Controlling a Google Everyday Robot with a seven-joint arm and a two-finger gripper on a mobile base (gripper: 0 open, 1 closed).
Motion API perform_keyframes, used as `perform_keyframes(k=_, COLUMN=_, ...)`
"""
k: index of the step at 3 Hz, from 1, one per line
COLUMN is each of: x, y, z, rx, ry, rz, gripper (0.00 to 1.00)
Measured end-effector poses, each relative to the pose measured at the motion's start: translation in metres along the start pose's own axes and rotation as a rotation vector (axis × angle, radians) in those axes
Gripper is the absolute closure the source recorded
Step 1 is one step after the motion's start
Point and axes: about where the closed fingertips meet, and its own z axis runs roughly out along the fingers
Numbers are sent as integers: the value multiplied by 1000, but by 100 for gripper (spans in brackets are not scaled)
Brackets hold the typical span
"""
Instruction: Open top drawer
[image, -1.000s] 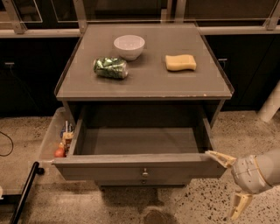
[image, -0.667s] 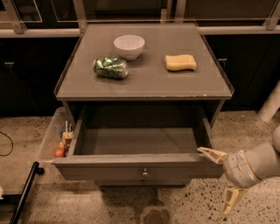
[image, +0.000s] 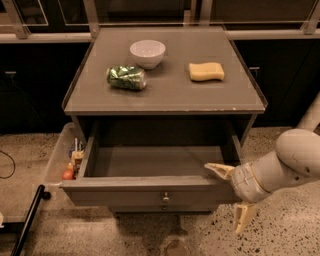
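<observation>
The top drawer (image: 150, 192) stands pulled out from the grey cabinet, its flat front facing me with a small round metal knob (image: 165, 196) at centre. Its plain grey interior (image: 155, 161) holds nothing. My gripper (image: 231, 195) is at the drawer's right front corner and is open. The upper finger (image: 217, 170) lies over the top edge of the drawer front. The lower finger (image: 242, 218) hangs below it beside the front. The gripper holds nothing.
On the cabinet top (image: 165, 95) are a white bowl (image: 147, 52), a crumpled green can (image: 126, 77) and a yellow sponge (image: 206, 71). A clear side bin (image: 57, 155) with small items hangs at the left. A black pole (image: 27, 220) leans at lower left.
My gripper and arm have moved left along the drawer's front edge, near its right corner. The drawer has not visibly moved.
</observation>
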Motion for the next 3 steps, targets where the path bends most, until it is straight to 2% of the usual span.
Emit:
perform_keyframes(k=1, x=18, y=-1, z=17, rx=-14, ry=26, rz=34, gripper=0)
perform_keyframes(k=2, x=37, y=-5, z=24, rx=-4, ry=40, rz=59, gripper=0)
perform_keyframes(k=3, x=36, y=-5, z=24, rx=-4, ry=40, rz=59, gripper=19)
